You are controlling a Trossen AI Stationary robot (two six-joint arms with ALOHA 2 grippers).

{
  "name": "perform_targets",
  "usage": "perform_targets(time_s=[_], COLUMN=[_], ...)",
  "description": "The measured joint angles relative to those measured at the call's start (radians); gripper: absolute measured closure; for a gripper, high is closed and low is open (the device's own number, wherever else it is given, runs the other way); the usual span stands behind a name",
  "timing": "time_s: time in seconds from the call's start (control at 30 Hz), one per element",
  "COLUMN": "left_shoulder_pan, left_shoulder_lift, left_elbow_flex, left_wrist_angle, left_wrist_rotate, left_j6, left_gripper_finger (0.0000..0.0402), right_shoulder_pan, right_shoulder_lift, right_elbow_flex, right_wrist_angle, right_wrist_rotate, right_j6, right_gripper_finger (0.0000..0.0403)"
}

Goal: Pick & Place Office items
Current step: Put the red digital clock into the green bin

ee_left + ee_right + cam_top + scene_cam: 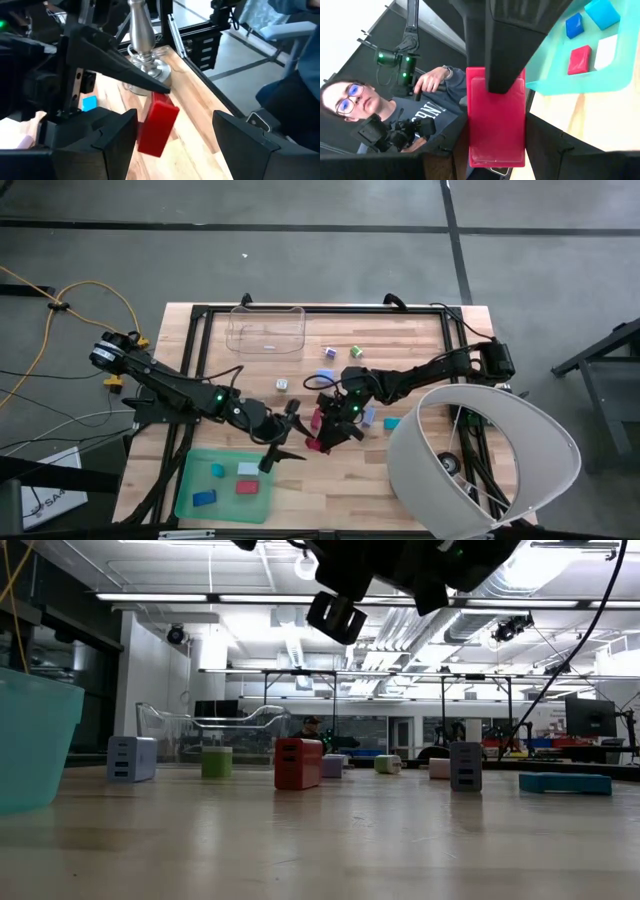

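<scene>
A red block sits between the fingers of my right gripper, which reaches in from the table's right and is shut on it. My left gripper comes from the table's left and stands open. Its two fingers face the red block from a short way off, touching nothing. The flat green tray lies near the front left and carries blue, teal, red and white pieces. More small pieces lie on the wood beyond the grippers. My right gripper pinches the red block between its two fingers, which lie on the narrow side edges and run along the block's length. They come about level from the table's right. The block is tilted, its upper end at the finger and the rest seemingly clear of the table.
A clear plastic bin stands at the far edge. A lamp with a white shade and a silver base fills the near right. Several blocks, one of them red, stand on the table. A person sits beyond the table.
</scene>
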Motion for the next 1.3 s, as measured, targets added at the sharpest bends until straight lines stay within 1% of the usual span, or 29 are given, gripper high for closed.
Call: perform_targets(time_s=[0.1,0.3,0.4,0.5,0.73,0.87,1.17,1.3], left_shoulder_pan=[0.006,0.019,0.019,0.019,0.019,0.019,0.018,0.016], left_shoulder_lift=[0.000,0.000,0.000,0.000,0.000,0.000,0.000,0.000], left_elbow_flex=[0.000,0.000,0.000,0.000,0.000,0.000,0.000,0.000], left_wrist_angle=[0.000,0.000,0.000,-0.001,-0.001,-0.001,-0.001,-0.003], left_wrist_rotate=[-0.017,-0.018,-0.017,-0.017,-0.017,-0.017,-0.023,-0.052], left_j6=[0.000,-0.002,-0.003,-0.003,-0.002,0.005,0.024,0.024], left_gripper_finger=[0.0148,0.0149,0.0159,0.0181,0.0247,0.0268,0.0275,0.0275], right_shoulder_pan=[0.000,0.000,0.000,0.000,0.000,0.000,0.001,0.001], right_shoulder_lift=[0.000,0.000,0.000,0.000,0.000,0.000,0.000,0.000], right_elbow_flex=[0.000,0.000,0.000,0.000,0.000,0.000,0.000,0.000], right_wrist_angle=[-0.001,-0.001,-0.001,-0.001,-0.001,0.007,0.051,0.051], right_wrist_rotate=[0.006,0.017,0.017,0.017,0.020,0.024,0.029,0.065], right_j6=[0.000,0.000,0.000,0.000,0.002,0.056,0.127,0.130], right_gripper_finger=[0.0255,0.0255,0.0255,0.0255,0.0255,0.0255,0.0255,0.0255])
